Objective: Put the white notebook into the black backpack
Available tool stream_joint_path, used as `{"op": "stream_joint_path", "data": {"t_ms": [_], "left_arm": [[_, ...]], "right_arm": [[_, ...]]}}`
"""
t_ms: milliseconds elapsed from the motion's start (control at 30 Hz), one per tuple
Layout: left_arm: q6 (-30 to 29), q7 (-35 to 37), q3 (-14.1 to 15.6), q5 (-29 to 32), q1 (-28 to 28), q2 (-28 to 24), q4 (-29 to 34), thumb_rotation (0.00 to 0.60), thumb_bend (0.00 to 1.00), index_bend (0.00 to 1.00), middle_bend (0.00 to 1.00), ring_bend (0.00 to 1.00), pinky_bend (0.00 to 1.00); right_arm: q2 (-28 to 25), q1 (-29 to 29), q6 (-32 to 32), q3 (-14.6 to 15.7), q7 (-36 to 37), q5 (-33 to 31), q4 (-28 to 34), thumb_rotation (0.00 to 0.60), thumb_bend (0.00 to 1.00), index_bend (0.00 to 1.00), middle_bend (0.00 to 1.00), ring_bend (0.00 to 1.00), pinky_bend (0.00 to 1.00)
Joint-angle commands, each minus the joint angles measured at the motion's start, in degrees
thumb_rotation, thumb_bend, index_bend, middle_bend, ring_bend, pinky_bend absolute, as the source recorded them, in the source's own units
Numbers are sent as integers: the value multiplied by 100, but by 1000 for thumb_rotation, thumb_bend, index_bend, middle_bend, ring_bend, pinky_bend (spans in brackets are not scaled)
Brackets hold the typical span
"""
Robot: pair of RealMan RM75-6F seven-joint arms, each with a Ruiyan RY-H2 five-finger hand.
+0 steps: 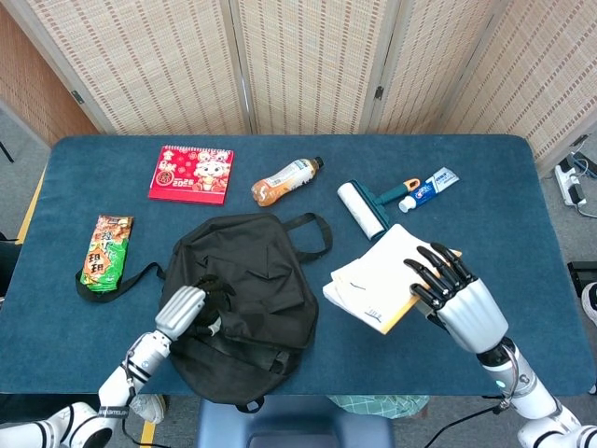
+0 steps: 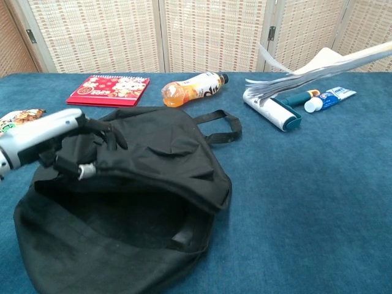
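Left hand: the left hand (image 1: 189, 306) gripped the upper flap of the black backpack (image 1: 256, 299) and held it raised; in the chest view its dark fingers (image 2: 101, 136) curled over the fabric edge, apparently to keep the mouth open for loading.
Right hand: the right hand (image 1: 457, 297) held the white notebook (image 1: 384, 276) by its near edge, fingers lying over the top cover.
Notebook position: it was lifted off the tabletop (image 1: 485, 205), just right of the backpack and not yet over the opening; in the chest view its pages (image 2: 306, 70) fanned loosely, high at the upper right.
Backpack: it lay flat at the front of the tabletop, its opening gaping toward the robot and its carry strap (image 1: 311, 233) pointing away.
Stage: carry under way, judged from the raised notebook and the bag held open; insertion not yet done.
Likely concern: loose pages might catch on the flap's rim.
Bystanders: a red calendar (image 1: 192, 173), an orange drink bottle (image 1: 284, 180), a lint roller (image 1: 364, 208), a toothpaste tube (image 1: 427, 189) and a snack packet (image 1: 106, 248) lay apart from the work.
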State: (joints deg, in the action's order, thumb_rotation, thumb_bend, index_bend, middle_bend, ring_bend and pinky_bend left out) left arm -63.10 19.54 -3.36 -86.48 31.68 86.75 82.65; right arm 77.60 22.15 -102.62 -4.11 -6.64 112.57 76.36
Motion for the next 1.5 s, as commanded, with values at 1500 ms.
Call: {"op": "stream_joint_path", "data": {"t_ms": [1500], "left_arm": [[2421,625,-1748,3858,744,-463,106,600,649,630,363,324,198]], "right_arm": [[3090,2078,1938,117,1941,662,-1244,600,659,645,357,214,237]]}}
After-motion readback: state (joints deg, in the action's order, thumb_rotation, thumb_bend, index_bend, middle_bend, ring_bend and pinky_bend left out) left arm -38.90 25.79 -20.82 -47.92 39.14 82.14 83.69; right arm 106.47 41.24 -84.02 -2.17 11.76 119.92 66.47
